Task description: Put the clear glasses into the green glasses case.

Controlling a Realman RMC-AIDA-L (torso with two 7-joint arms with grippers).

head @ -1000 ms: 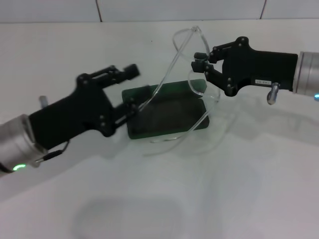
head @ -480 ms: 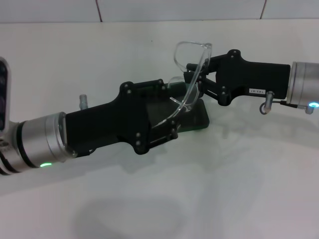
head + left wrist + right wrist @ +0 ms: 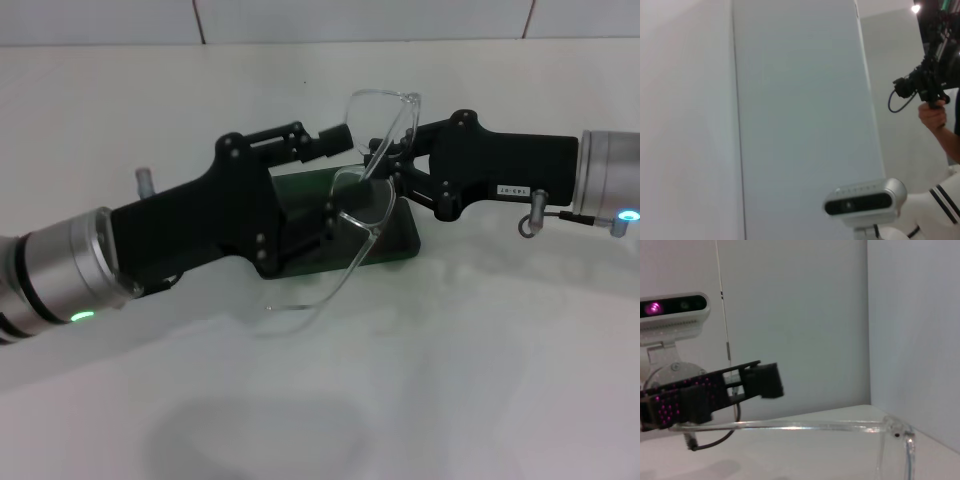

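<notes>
folding clear spectacles over the open green case

the right gripper (image 3: pixel 392 160) is pinching the fully transparent, colourless plastic glasses (image 3: pixel 372 195) at the front frame, near the bridge, its jaws pressed together on the rim and holding the frame upright in the air. just below those jaws, the dark green, rounded-rectangular hard glasses case (image 3: pixel 385 235) is lying open on the white table (image 3: pixel 480 380), with its dark lining facing up.

the left gripper (image 3: pixel 335 190) is reaching in from the opposite side, its jaws spread, one finger (image 3: pixel 325 143) lying level with the top of the frame and the other down near the case rim, beside the lens. one thin curved temple arm (image 3: pixel 310 300) is trailing out past the left jaws and sagging toward the table, clear of the case. it looks as though the left jaws are not yet touching the plastic, though the transparent material makes this hard to judge.

to do this step well, the left jaws probably need to be catching that loose temple arm close to its hinge and swinging it gently inward behind the lenses, while the right jaws are keeping a steady, light pinch. the frame should only be going down into the lining once both arms are tucked in.
</notes>
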